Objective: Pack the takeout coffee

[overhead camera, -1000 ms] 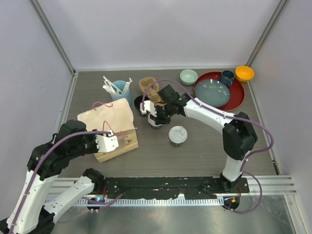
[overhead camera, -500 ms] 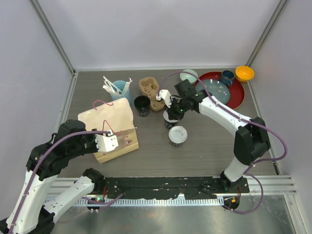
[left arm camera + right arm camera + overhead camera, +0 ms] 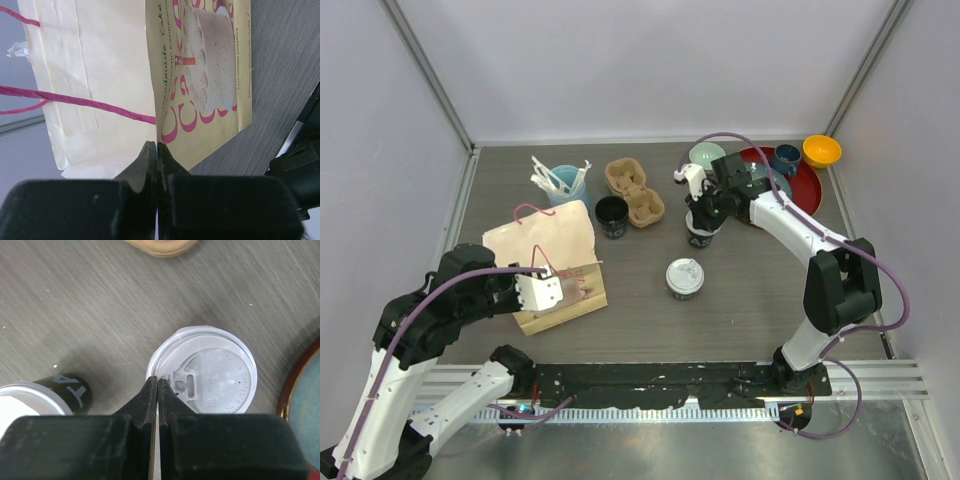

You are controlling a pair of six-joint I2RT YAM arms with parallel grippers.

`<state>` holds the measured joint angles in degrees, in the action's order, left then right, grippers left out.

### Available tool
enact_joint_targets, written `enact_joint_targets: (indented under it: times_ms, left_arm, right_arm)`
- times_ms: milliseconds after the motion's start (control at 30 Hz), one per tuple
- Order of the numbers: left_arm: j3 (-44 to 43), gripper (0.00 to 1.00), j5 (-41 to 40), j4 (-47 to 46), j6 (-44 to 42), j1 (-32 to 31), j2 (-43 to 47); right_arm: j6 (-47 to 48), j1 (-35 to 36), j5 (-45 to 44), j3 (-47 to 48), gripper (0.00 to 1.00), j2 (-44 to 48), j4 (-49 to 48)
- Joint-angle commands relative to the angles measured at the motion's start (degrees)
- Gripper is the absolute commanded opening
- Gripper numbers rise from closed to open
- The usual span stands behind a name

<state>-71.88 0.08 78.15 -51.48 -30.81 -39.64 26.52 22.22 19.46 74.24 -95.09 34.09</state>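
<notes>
Pinching two things at once, I have most to lose at the paper bag (image 3: 545, 255), the largest item here. It stands upright on the table (image 3: 740, 310) at my left, and my left gripper (image 3: 156, 150) is clamped tight on one edge of it. In my judgement the mouth may not gape enough, so a cup could snag on the paper or shove the bag away.

The next risk is the lidded coffee cup (image 3: 210, 370), far from the bag and near the red tray (image 3: 812, 200). My right gripper (image 3: 157, 385) is closed on only the thin rim of its white sip lid. I cannot tell whether the cup's base is off the table. So narrow a hold could let the lid pop off, or the cup swing, tip and spill.

Between this cup and the bag stand a cardboard cup carrier (image 3: 635, 190) and an open black cup (image 3: 611, 215) with no lid. The second lidded coffee cup (image 3: 684, 277) stands mid-table, nearer me. A light-blue cup of white utensils (image 3: 563, 185) sits beyond the bag. Around the tray are a pale green bowl (image 3: 706, 156), an orange bowl (image 3: 822, 150) and a dark-blue mug (image 3: 786, 158).
</notes>
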Motion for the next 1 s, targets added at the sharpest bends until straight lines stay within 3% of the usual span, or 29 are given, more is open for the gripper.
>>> enact_joint_targets:
  times_ms: [0, 333, 467, 533, 833, 967]
  left_arm:
    - [-1.86, 0.0, 0.98, 9.57, -0.63, -0.13, -0.44]
    - [-1.95, 0.0, 0.71, 9.48, -0.55, -0.13, -0.7]
    - [-1.86, 0.0, 0.71, 9.39, -0.64, -0.13, -0.79]
    - [-1.95, 0.0, 0.8, 9.3, -0.64, -0.04, -0.7]
    - [-1.95, 0.0, 0.89, 9.21, -0.64, -0.04, -0.79]
    - [-2.04, 0.0, 1.07, 9.13, -0.37, -0.13, -0.7]
  right_arm:
    - [-1.56, -2.0, 0.57, 2.66, 0.01, -1.05, -3.5]
    - [-0.6, -4.37, 0.31, 9.25, 0.03, -5.98, -3.15]
    - [-0.42, -4.29, -0.57, 9.35, 0.2, -6.51, -3.06]
    - [-0.42, -4.29, -0.3, 9.35, 0.34, -6.08, -2.97]
    - [-2.7, -2.8, -0.13, 9.35, 0.58, 1.91, -1.65]
    - [-3.4, -1.04, 2.49, 5.14, 0.64, 8.59, -0.78]
